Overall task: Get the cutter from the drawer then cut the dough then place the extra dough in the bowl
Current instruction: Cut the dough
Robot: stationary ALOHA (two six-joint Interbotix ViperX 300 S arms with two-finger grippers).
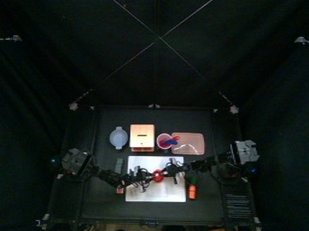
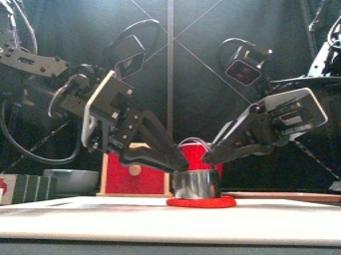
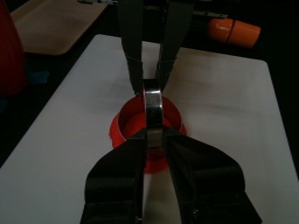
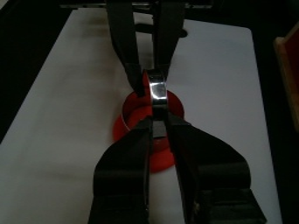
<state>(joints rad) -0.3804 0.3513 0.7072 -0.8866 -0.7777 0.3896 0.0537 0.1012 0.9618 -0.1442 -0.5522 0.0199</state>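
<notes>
Dough (image 2: 201, 202) mostly under cutter (image 2: 196, 184), rim vis.

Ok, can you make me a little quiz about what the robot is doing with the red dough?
1. True or false: the cutter stands on the red dough.
2. What does the dough lie on? A) pink tray B) white cutting board C) bowl
3. Fill in: the left gripper and the right gripper both pinch the cutter's wire ____.
Key: 1 true; 2 B; 3 handle.
</notes>
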